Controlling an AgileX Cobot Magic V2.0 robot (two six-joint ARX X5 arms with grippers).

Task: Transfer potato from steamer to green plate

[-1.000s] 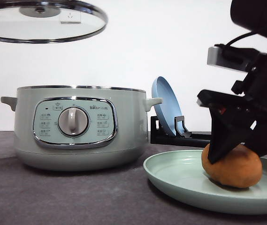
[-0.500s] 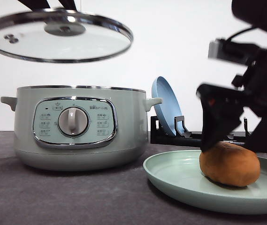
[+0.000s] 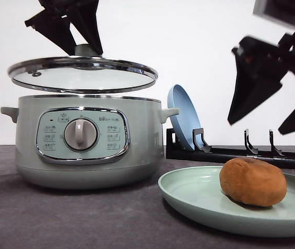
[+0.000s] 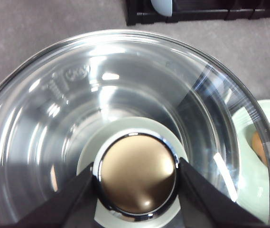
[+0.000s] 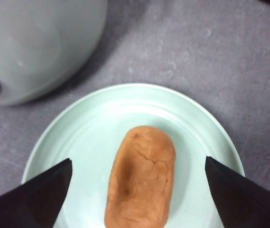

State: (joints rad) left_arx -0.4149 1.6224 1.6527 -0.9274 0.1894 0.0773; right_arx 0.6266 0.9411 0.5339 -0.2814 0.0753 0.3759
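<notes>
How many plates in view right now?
2 clear ones: the green plate flat on the table with the potato on it, and a blue plate standing on edge in the black rack. Something pinkish at the right frame edge may be a third.

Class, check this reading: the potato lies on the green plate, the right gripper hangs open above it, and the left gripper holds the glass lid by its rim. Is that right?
One detail is wrong. The left gripper holds the lid by its knob, not its rim; the left wrist view shows the fingers on either side of the knob. The rest stands: the potato lies on the green plate, with the right gripper open above it.
</notes>
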